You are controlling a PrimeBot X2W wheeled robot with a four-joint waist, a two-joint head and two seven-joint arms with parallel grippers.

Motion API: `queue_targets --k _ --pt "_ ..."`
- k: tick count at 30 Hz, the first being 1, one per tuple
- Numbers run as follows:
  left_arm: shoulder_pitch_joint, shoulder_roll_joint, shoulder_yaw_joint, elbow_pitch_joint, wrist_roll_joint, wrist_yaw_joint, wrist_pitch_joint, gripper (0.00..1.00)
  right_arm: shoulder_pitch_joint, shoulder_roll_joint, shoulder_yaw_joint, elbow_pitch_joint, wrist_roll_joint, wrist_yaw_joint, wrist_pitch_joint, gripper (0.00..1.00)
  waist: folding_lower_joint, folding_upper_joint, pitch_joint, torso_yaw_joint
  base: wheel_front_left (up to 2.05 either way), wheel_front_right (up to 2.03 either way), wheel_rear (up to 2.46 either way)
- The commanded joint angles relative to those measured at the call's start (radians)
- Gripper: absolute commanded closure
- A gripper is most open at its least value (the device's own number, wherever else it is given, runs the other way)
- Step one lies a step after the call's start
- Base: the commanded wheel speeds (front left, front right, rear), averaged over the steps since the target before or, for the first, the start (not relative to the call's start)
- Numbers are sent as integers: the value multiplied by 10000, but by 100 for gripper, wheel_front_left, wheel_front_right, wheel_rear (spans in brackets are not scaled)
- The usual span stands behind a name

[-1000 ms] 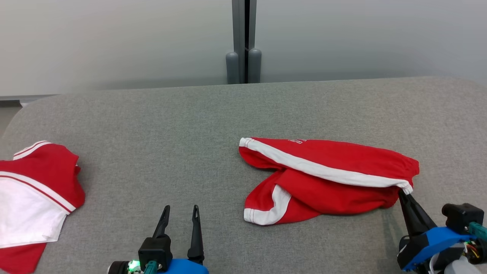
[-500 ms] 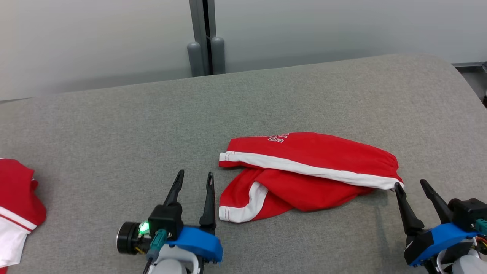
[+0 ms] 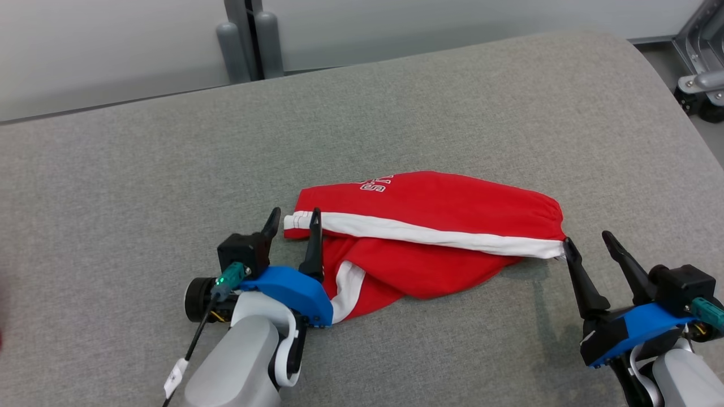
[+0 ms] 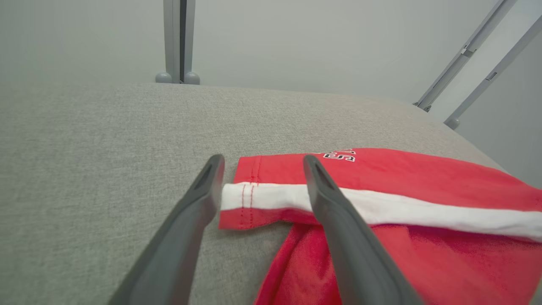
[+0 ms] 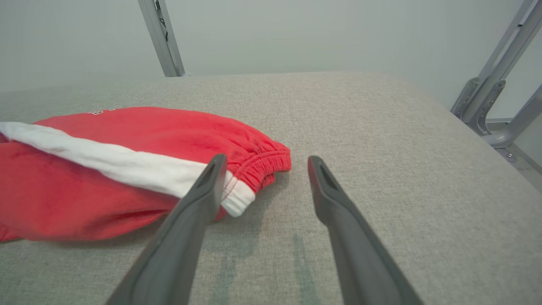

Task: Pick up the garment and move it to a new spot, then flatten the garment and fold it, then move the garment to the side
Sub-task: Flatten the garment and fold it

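While left tool [image 3: 295,212], right tool [image 3: 587,237] gape: one garment [image 3: 441,226] between.

Our left gripper [image 3: 295,212], dark and long-fingered on a blue mount, reaches from the near left, jaws spread wide, pale grey forearm [image 3: 237,362] trailing behind it. Our right gripper [image 3: 586,237], near right, stands equally parted, pointing far.

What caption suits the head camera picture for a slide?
Red shorts lie crumpled on a grey table, the open left gripper at one end, the open right gripper at the other.
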Motion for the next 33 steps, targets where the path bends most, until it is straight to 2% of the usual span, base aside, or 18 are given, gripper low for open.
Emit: queue_targets --k 1,9,17,19,21,22,26,33 --pt "-303 13 -76 251 -252 86 -27 0 -171 -3 60 -39 117 1 -31 0 -2 -1 71 -70 0 0 0" --pt "-978 13 -560 1341 -1455 347 -27 0 -375 -4 229 -142 183 1 -31 0 -2 -1 351 -230 0 0 0" --pt "-1215 12 -1315 1942 -2367 382 -27 2 -484 55 333 -199 209 1 -31 0 -2 -1 431 -244 0 0 0" --pt "-1242 12 -1581 2057 -2619 326 -27 35 -490 47 323 -203 220 1 -31 0 -2 -1 429 -209 0 0 0" --pt "-1292 15 -1785 2173 -2861 360 -27 88 -499 44 329 -193 239 1 -31 0 -2 -1 425 -170 0 0 0" --pt "-1343 10 -1870 2209 -2934 384 -27 100 -504 46 339 -187 232 1 -31 0 -2 -1 429 -153 0 0 0" --pt "-1561 16 -1810 2038 -2747 641 -27 100 -488 30 327 -216 251 1 -31 0 -2 -1 423 -34 0 0 0" --pt "-699 19 -618 985 -1369 1128 -27 100 -102 107 223 -168 196 1 -31 0 -2 -1 -31 618 0 0 0"
